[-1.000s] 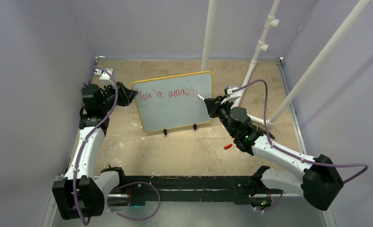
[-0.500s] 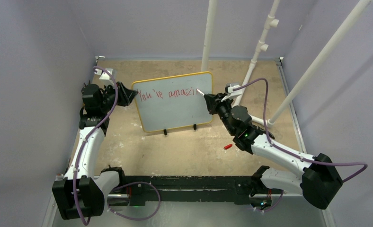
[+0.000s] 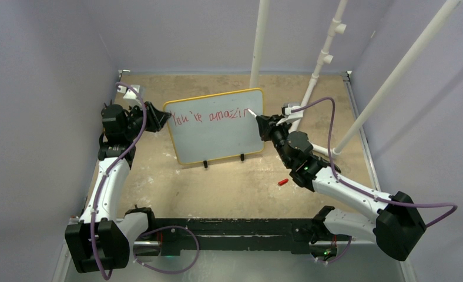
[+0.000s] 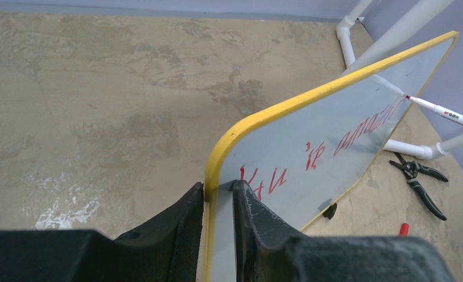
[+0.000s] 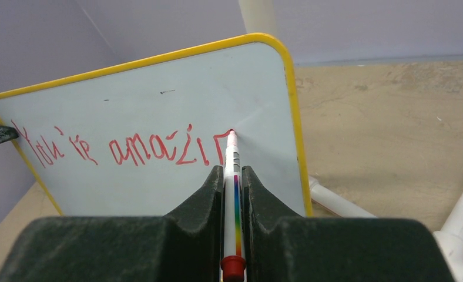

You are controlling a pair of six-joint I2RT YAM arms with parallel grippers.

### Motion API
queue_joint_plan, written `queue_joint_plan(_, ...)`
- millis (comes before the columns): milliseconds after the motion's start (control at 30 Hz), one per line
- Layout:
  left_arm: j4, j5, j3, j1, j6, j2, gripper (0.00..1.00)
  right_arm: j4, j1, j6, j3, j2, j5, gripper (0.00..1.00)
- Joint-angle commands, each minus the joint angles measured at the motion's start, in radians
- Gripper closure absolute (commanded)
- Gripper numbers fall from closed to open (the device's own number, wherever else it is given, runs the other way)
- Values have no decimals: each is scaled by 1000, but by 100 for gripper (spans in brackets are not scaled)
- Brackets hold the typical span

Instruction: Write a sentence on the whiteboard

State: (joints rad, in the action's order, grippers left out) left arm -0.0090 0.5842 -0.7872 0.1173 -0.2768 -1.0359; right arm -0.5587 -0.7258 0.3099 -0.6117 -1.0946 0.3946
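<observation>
Tabletop (image 3: 217, 188) tan, mottled, under whiteboard (image 3: 217, 138); lavender walls (image 3: 41, 70); white pipes (image 3: 259, 41).

- One whiteboard (image 3: 217, 132).
- Two small black feet (image 3: 205, 164) under the whiteboard.
- Two words in red writing (image 5: 123, 150) on the whiteboard.
- One marker (image 5: 231, 154).
- One small red cap (image 3: 282, 182).
- One pair of pliers (image 4: 420, 182), seen whole only in the left wrist view.
- Three long white pipes (image 3: 258, 41) can be counted in the top view.
- Two robot arms: the left arm (image 3: 108, 182) and the right arm (image 3: 346, 191).
- Two grippers: the left gripper (image 4: 217, 188) and the right gripper (image 5: 232, 170). Each gripper has two black fingers (image 5: 208, 188).
- Two purple cables (image 3: 329, 123), one on each arm.
- One table (image 3: 217, 188).
</observation>
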Motion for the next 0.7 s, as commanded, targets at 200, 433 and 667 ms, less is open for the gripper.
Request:
queue_joint_plan(200,31,17,2,4,12,11,76,27,6,9,1,6,2,100)
queue_joint_plan(433,32,17,3,5,11,11,76,48,6,54,39,10,-9,100)
queue_joint_plan(667,30,17,5,5,11,11,76,59,6,52,43,35,-7,100)
